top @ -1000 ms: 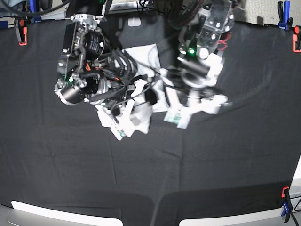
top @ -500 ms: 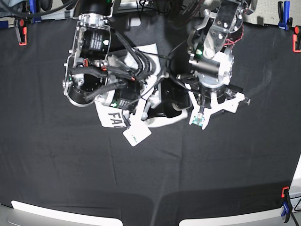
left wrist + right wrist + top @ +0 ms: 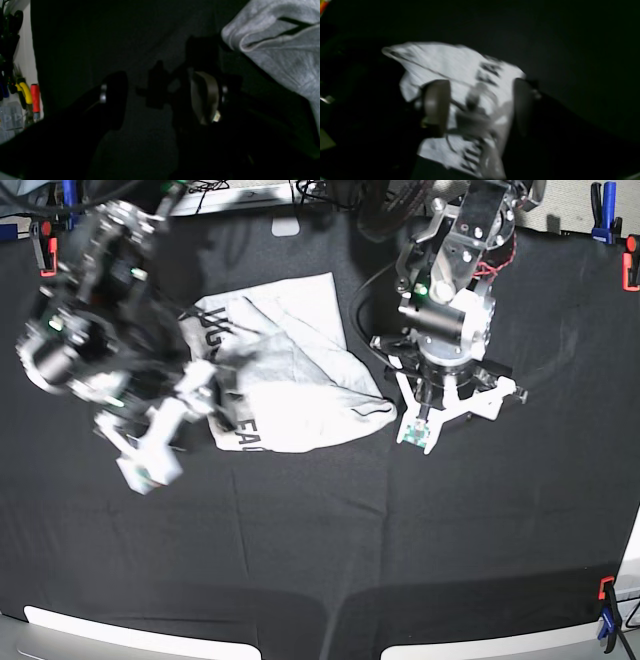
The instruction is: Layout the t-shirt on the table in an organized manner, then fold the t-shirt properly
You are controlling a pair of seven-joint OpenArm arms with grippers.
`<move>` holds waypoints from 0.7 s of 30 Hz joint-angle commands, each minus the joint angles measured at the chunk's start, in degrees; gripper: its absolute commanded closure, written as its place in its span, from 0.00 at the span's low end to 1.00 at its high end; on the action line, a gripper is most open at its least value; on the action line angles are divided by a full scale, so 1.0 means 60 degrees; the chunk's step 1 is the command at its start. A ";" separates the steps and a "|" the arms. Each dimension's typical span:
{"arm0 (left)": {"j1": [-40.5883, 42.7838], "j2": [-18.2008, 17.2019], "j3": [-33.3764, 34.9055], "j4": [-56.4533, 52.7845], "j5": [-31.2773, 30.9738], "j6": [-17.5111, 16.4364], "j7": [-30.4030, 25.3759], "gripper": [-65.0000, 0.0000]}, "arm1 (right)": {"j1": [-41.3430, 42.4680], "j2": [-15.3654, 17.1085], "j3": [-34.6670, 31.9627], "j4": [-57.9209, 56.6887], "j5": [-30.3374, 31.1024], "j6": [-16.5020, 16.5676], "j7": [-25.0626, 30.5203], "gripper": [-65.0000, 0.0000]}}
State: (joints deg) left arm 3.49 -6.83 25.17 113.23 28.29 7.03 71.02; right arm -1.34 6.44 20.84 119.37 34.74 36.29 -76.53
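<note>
Black cloth covers the table, and the t-shirt lies on it as a crumpled white heap in the far-left part of the base view, with dark lettering showing along its left and near edges. One rounded fold reaches to the right, toward the left gripper.

That left gripper hangs just right of the heap, its white fingers spread wide over bare cloth with nothing between them. From the left wrist camera, the pads stand apart above dark table, and a grey hem of the shirt sits in the upper right corner, clear of the jaws.

At the left of the scene, the right gripper is blurred, beside the shirt's left edge. In the right wrist view its two fingers are parted, with the lettered fabric lying below and between them; the picture is smeared, but the jaws seem released rather than pinching the cloth.

Red and blue clamps grip the table's far corners.
</note>
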 commanded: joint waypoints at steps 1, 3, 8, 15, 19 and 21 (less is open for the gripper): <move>-0.0102 0.0047 0.0007 0.0171 0.0102 0.0084 -0.0091 0.43 | 0.0044 0.0262 0.0189 0.0164 0.0244 0.0062 0.0255 0.29; -0.0102 0.0044 0.0007 0.0171 0.0102 0.0084 -0.0091 0.43 | -0.0102 0.0565 0.0514 0.0164 0.0277 0.0058 0.0255 0.27; -0.0102 0.0047 0.0007 0.0171 0.0098 0.0084 -0.0087 0.43 | -0.0095 0.0776 0.0758 0.0142 0.0463 0.0062 0.0255 0.27; -0.0102 0.0047 0.0007 0.0171 0.0095 0.0084 -0.0087 0.43 | -0.0098 0.0750 0.0106 -0.0645 0.0554 0.0069 0.0255 0.27; -0.0102 0.0047 0.0007 0.0171 0.0095 0.0084 -0.0087 0.43 | -0.0095 0.0750 -0.0339 -0.1588 0.0521 0.0463 0.0514 0.27; -0.0102 0.0047 0.0007 0.0171 0.0095 0.0084 -0.0087 0.43 | -0.0098 0.0750 -0.0521 -0.1931 0.0568 0.0452 0.0608 0.27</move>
State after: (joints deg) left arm 3.49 -6.70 25.17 113.23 28.29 7.01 71.00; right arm -2.85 10.46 17.56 106.85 37.10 38.65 -73.97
